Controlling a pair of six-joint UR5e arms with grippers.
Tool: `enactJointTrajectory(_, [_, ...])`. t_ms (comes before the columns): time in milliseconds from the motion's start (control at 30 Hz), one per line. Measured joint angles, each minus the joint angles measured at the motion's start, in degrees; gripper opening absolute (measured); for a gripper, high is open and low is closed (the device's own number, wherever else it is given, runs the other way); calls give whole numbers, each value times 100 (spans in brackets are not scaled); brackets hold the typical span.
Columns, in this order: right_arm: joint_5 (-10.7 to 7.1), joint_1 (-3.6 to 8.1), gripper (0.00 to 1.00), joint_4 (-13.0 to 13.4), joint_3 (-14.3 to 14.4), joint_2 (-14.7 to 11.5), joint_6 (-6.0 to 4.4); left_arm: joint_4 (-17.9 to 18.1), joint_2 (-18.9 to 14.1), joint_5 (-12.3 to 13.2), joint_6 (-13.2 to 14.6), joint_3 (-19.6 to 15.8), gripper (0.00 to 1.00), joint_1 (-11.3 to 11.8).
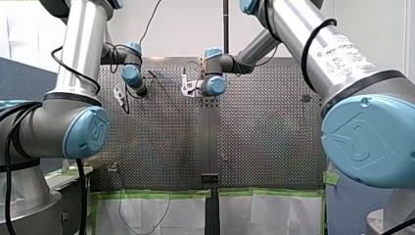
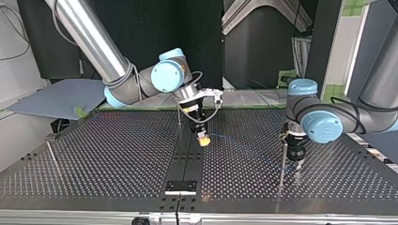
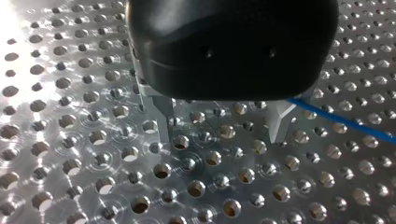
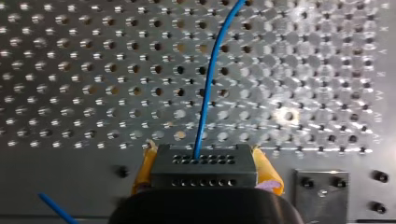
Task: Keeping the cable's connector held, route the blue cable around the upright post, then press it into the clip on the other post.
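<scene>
My right gripper (image 4: 205, 161) pinched the connector (image 4: 203, 171); cable (image 4: 210, 79) ahead looked light, floppy, so I'd grab it close by. My left gripper (image 3: 222, 123) was spread, empty.

Silver arm tubes (image 1: 80, 44), light-blue joint caps (image 1: 364, 139), black cables (image 1: 305, 49); right tool (image 4: 203, 149) yellow-padded, left tool (image 3: 223, 135) black with metal fingers (image 3: 161, 114).

Bright glare on table (image 3: 18, 56), dark backdrop (image 2: 155, 28)

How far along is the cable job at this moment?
Held: my right gripper is shut on the connector. In hand: the blue cable runs from it toward the post, where my left gripper hangs open, the cable beside one finger. Left: no wrap around the post visible yet, nor any clipping.
</scene>
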State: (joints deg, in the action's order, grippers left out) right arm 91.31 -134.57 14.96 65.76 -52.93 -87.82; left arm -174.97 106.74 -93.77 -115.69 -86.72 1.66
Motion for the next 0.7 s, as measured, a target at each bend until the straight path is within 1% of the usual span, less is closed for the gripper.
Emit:
enactJointTrajectory(133, [60,-14,0,23,140,55,68,-13,14,-73,10,0,100,-1])
enactJointTrajectory(267, [166,-38,0,30,247,165,134,-39,15,-108,26,0,100,-7])
enactJointTrajectory(433, [262,-51,0,34,348,312,164,-61,16,-124,43,0,100,-14])
enactJointTrajectory(633, [339,-64,0,51,439,589,217,-60,16,-128,58,0,100,-25])
enactJointTrajectory(700, [370,-65,0,100,499,672,228,-58,16,-128,56,0,100,-26])
